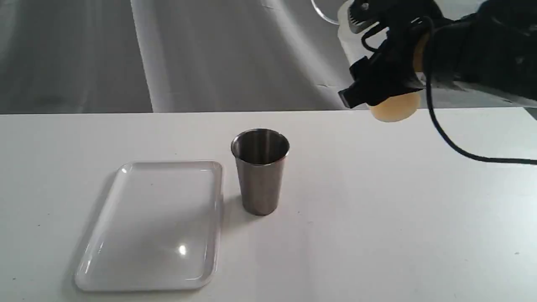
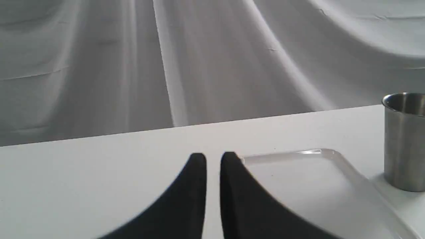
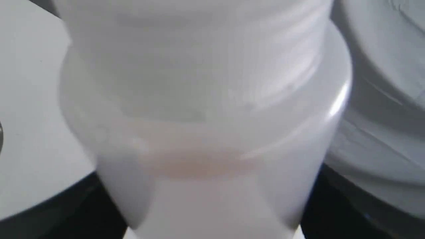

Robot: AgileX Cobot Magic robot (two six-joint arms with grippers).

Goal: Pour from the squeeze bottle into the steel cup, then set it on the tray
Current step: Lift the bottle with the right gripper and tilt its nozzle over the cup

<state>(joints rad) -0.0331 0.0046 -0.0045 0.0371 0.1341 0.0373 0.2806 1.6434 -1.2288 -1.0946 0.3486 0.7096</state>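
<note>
The steel cup (image 1: 260,176) stands upright at the table's middle, its dark inside showing nothing that I can make out. Just left of it lies the glossy white tray (image 1: 155,218), bare. High at the back right, well above the table, my right gripper (image 1: 388,73) is shut on the squeeze bottle (image 1: 396,110), whose amber-filled base pokes out below the fingers. In the right wrist view the whitish bottle (image 3: 206,99) fills the picture. My left gripper (image 2: 213,159) hovers high beside the tray (image 2: 308,186), fingers nearly touching, nothing between them; the cup (image 2: 403,142) stands beyond.
A black cable (image 1: 461,153) hangs from the right arm over the table's right side. A grey draped cloth (image 1: 209,54) closes off the back. The white table (image 1: 377,230) runs out to the right of the cup.
</note>
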